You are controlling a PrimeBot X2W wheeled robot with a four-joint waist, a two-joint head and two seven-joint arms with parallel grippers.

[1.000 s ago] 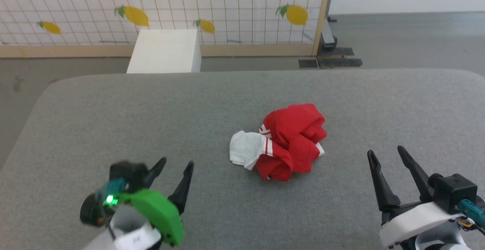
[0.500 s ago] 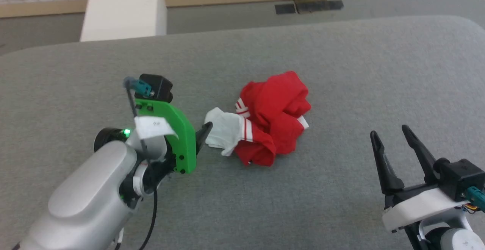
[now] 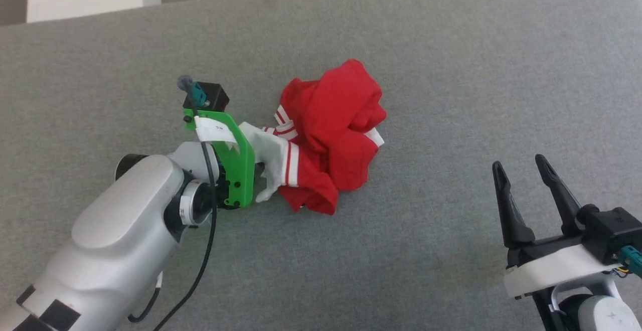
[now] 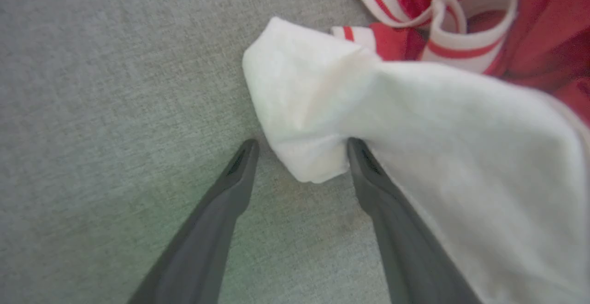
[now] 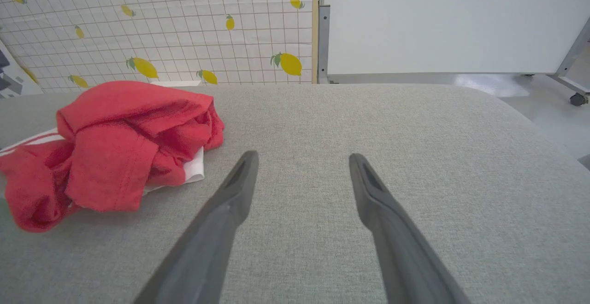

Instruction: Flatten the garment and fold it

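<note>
**Left fingers at the white sleeve, no pinch yet**

Starting on the robot's left, you've got the left gripper (image 4: pixel 299 148) down at the grey tabletop (image 3: pixel 451 60) with its fingers spread wide. A bunched corner of the white sleeve (image 4: pixel 313 124) sits right between the tips. In the left wrist view one finger touches the cloth and the other is clear of it, so it's not a pinch.

The garment (image 3: pixel 331 120) is a crumpled red heap around mid-tabletop. Its white sleeve pokes out toward the left gripper, and you can see the striped trim (image 4: pixel 454 48) just past it.

Over on the right, the right gripper (image 3: pixel 518 163) hovers well apart from the heap, fingers spread too, over bare tabletop. Beyond the tabletop's far edge, the right wrist view shows a lemon-print screen (image 5: pixel 184 27).
</note>
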